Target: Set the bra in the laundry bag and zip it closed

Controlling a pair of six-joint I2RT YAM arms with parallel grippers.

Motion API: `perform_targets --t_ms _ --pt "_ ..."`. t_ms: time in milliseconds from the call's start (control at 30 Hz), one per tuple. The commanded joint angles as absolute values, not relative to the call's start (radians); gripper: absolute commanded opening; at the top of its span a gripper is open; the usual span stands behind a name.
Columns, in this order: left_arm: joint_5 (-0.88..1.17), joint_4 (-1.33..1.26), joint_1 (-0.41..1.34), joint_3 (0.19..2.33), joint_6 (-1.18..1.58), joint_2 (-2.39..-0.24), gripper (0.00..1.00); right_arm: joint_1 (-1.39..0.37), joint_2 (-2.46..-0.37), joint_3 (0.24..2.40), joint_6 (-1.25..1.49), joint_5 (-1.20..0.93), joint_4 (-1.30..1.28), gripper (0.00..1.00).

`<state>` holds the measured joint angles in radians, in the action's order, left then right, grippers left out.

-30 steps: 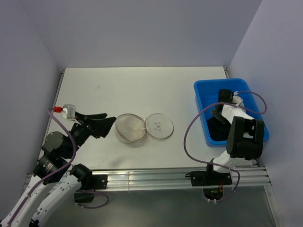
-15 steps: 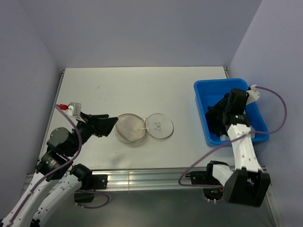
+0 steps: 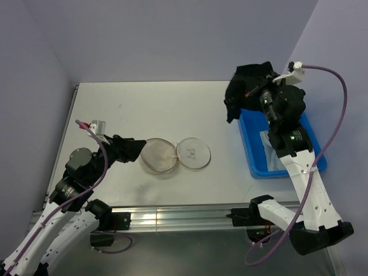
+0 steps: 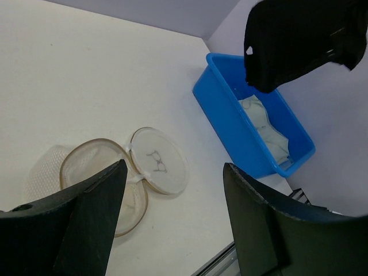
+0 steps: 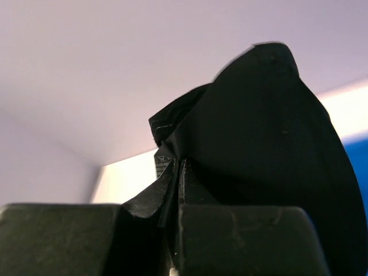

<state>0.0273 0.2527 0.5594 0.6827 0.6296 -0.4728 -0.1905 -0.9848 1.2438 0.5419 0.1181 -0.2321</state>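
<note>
Pinching bra [image 3: 248,86] w/ R jaws, tips hidden in fabric, L jaws spread

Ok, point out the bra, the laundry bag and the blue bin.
bra [image 3: 247,86], top view, hanging black fabric
laundry bag [image 3: 156,158], top view, open mesh pouch
blue bin [image 3: 246,144], top view, left wall

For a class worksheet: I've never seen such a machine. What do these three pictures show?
Two robot arms stand at a white table, each ending in a two-finger gripper. One picture looks down from above; the other two come from wrist cameras. On the table lie an open mesh laundry bag, its lid beside it, and a blue bin with pale cloth inside. The right gripper is shut on a black bra, held above the bin. The left gripper is open, near the bag.
</note>
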Motion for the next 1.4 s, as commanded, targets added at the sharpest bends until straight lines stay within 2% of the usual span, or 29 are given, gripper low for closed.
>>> perform_targets --t_ms 0,167,267,300,367,433,567,600,667,700,800,867,900,1033,1133,1167,1200,1267,1367 --pt "0.017 0.216 0.554 0.689 0.632 -0.494 0.74 -0.264 -1.051 1.325 0.483 0.087 -0.175 0.0" --pt "0.044 0.18 0.554 0.677 0.657 -0.544 0.74 -0.287 -1.198 1.198 0.567 0.098 -0.048 0.0" --pt "0.052 0.166 0.552 0.676 0.667 -0.595 0.74 -0.288 -1.323 1.126 0.609 0.116 -0.069 0.4" --pt "0.054 0.154 0.552 0.683 0.673 -0.63 0.75 -0.288 -1.375 1.13 0.612 0.139 -0.11 0.61" --pt "0.061 0.14 0.554 0.692 0.681 -0.676 0.75 -0.287 -1.388 1.1 0.595 0.132 -0.091 0.68" --pt "0.074 0.103 0.552 0.713 0.689 -0.761 0.74 -0.288 -1.379 1.078 0.572 0.115 -0.074 0.69" --pt "0.109 0.017 0.554 0.756 0.71 -0.9 0.73 -0.291 -1.381 1.081 0.528 0.052 -0.101 0.67" --pt "0.097 0.011 0.554 0.779 0.718 -0.949 0.73 -0.294 -1.382 1.068 0.52 0.038 -0.103 0.59" --pt "0.084 -0.029 0.554 0.802 0.721 -0.995 0.72 -0.307 -1.388 1.054 0.492 0.015 -0.113 0.51" --pt "0.069 -0.037 0.554 0.825 0.729 -1.044 0.7 -0.314 -1.394 1.039 0.488 0.009 -0.117 0.43" --pt "0.029 -0.063 0.563 0.879 0.727 -1.153 0.64 -0.347 -1.394 1.003 0.521 0.023 -0.112 0.34" --pt "0.018 -0.023 0.566 0.935 0.715 -1.231 0.62 -0.35 -1.359 0.953 0.566 0.015 -0.065 0.31" --pt "0.021 -0.005 0.577 1.016 0.689 -1.318 0.59 -0.35 -1.297 0.881 0.604 0.014 -0.037 0.28" --pt "0.006 0.095 0.621 1.221 0.601 -1.524 0.53 -0.35 -1.088 0.73 0.658 0.064 0.025 0.27" --pt "0.018 0.107 0.658 1.354 0.525 -1.667 0.46 -0.35 -0.901 0.629 0.679 0.075 0.017 0.19" --pt "0.018 0.115 0.667 1.426 0.503 -1.702 0.43 -0.35 -0.858 0.592 0.681 0.099 0.008 0.14" --pt "0.017 0.133 0.687 1.472 0.493 -1.782 0.35 -0.35 -0.779 0.58 0.678 0.112 0.005 0.11" --pt "-0.001 0.188 0.713 1.557 0.47 -1.862 0.33 -0.35 -0.711 0.557 0.669 0.147 -0.05 0.07" --pt "-0.057 0.299 0.773 1.762 0.427 -2.031 0.4 -0.35 -0.602 0.526 0.658 0.175 -0.095 0.04"
